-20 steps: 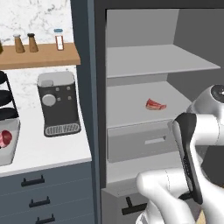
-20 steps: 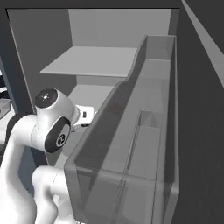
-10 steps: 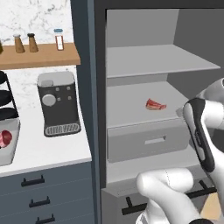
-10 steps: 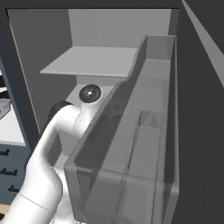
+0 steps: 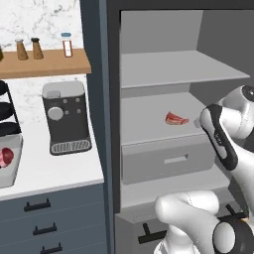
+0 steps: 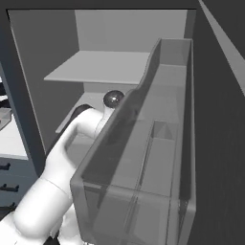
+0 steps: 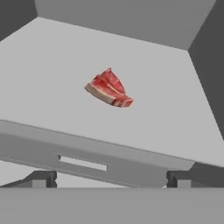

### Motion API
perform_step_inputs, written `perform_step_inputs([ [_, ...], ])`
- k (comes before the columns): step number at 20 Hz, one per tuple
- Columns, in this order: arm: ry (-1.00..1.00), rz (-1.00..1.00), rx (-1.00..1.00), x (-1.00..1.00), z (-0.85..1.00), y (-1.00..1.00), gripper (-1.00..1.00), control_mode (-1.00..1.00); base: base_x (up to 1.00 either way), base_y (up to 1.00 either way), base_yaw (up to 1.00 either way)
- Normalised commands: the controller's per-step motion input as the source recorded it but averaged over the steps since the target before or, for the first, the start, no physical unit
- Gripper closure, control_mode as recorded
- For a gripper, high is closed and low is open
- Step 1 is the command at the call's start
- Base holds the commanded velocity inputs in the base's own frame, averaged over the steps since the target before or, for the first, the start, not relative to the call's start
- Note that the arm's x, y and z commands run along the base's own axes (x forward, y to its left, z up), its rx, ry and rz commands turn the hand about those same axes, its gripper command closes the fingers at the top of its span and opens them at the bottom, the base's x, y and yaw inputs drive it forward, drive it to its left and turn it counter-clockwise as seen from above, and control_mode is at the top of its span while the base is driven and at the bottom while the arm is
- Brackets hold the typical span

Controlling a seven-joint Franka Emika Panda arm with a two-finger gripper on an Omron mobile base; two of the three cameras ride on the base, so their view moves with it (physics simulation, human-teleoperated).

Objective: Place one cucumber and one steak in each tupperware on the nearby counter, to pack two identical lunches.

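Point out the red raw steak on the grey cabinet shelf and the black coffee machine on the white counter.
red raw steak (image 7: 108, 89): hand view, middle of the meat.
black coffee machine (image 5: 66, 117): left base view, front panel.

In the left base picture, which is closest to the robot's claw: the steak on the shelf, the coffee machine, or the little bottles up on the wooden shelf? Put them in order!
The claw reaches in at the right of the cabinet, with its tips in the hand view.
1. Steak: on the cabinet's middle shelf, just left of the arm.
2. Coffee machine: on the white counter, left of the cabinet.
3. Bottles: up on the wooden shelf, far left.
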Motion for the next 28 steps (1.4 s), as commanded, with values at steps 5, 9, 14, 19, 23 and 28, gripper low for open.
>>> perform_step_inputs([
  [5, 0.00, 0.10, 0.00, 0.28, -0.26, 0.00, -1.00, -1.00, 0.00, 0.00, 0.00],
  [9, 0.00, 0.13, 0.00, 0.55, -0.39, 0.01, -1.00, -1.00, 0.00, 0.00, 0.00],
  [14, 0.00, 0.14, 0.00, 0.71, -0.12, 0.01, -1.00, -1.00, 0.00, 0.00, 0.00],
  [19, 0.00, 0.12, 0.00, 0.55, -0.01, 0.00, -1.00, -1.00, 0.00, 0.00, 0.00],
  [23, 0.08, 0.03, -0.01, 0.17, -0.06, 0.12, -1.00, -1.00, 0.00, 0.00, 0.00],
  [28, 0.19, 0.00, -0.03, 0.01, -0.42, 0.14, -1.00, -1.00, 0.00, 0.00, 0.00],
])
